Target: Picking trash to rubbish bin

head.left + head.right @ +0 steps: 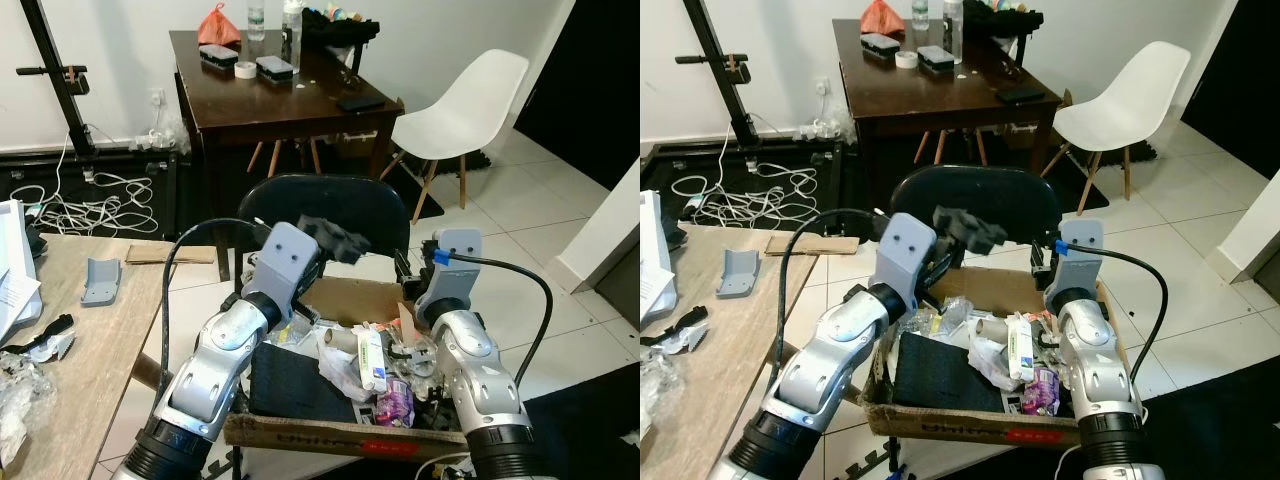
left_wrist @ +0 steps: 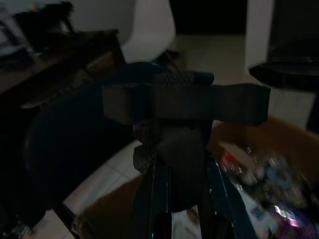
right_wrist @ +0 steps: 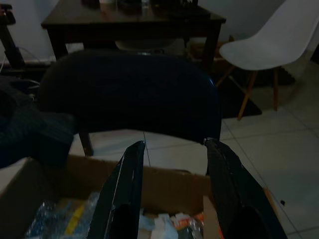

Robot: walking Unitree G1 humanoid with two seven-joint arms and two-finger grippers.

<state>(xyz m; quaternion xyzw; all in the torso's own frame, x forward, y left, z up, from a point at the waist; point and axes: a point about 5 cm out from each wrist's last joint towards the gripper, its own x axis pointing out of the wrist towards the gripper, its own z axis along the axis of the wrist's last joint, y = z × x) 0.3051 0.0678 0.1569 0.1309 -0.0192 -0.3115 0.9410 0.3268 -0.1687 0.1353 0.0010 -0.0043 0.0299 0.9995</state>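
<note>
Pinching a crumpled dark scrap [image 1: 335, 240] at frame centre, the left gripper [image 1: 318, 243] hovers above the trash-filled cardboard box [image 1: 330, 432]; right gripper [image 3: 172, 169] spread, its fingertips in plain view

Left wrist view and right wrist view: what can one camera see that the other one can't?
Left wrist: the left gripper shut on a crumpled dark piece of trash. Right wrist: the right gripper open with nothing between its fingers, and the dark wooden table. Both: the cardboard box of rubbish, the black chair back and the white chair.
</note>
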